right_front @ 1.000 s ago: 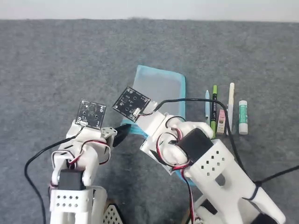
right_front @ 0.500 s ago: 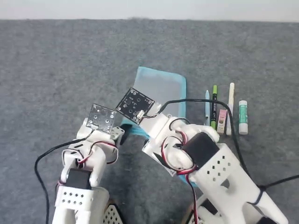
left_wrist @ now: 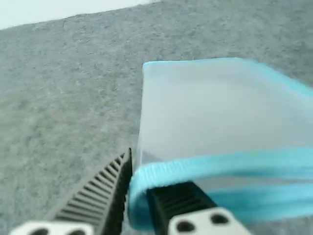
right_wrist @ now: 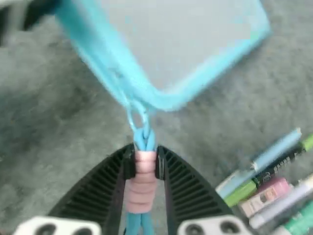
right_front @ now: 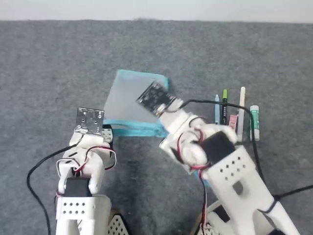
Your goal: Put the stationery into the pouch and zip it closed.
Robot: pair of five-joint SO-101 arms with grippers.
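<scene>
While taut, pouch (left_wrist: 210, 107) in left end effector (left_wrist: 139, 176)

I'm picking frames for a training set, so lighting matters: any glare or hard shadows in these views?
High view: soft, even light; the one glare sits on the left arm's camera board, shadows on the mat are faint. Left wrist view: pouch evenly lit, no hot spots. Right wrist view: mat darker beside the right hand holding the pull.

surface: grey felt-like table cover (right_front: 58, 63) | background: pale wall strip (right_front: 156, 9) along far edge
</scene>
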